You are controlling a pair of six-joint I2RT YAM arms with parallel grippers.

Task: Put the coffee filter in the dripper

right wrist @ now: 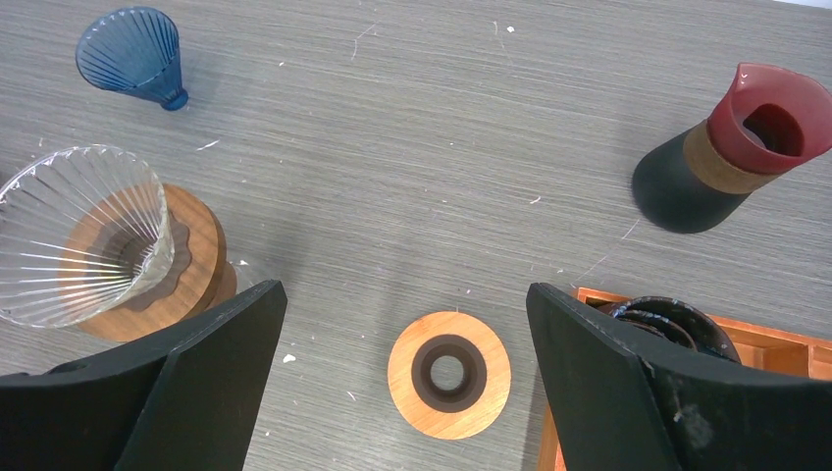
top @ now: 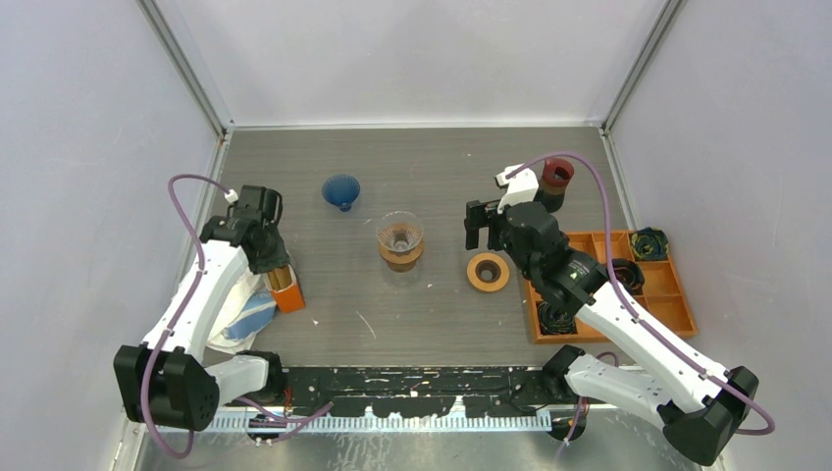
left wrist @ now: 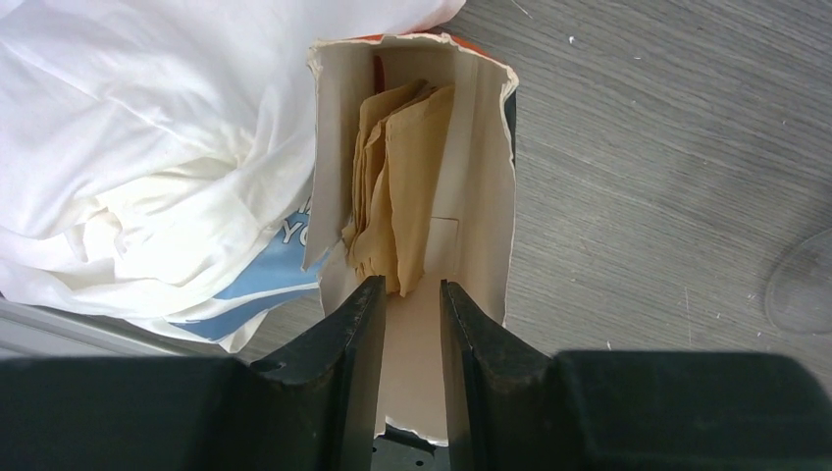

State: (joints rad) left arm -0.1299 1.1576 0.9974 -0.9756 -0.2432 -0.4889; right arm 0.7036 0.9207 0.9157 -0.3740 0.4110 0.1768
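Note:
Brown paper coffee filters stand in an open orange box, which also shows in the top view. My left gripper hangs over the box mouth, its jaws a narrow gap apart, with the filters' lower edge just at the fingertips; nothing is clamped. In the top view the left gripper is right above the box. The clear glass dripper sits on a wooden stand mid-table and also shows in the right wrist view. My right gripper is wide open and empty above a wooden ring.
A white plastic bag lies left of the box. A blue dripper lies at the back. A black carafe with a red top stands back right. An orange tray holding dark items sits at the right.

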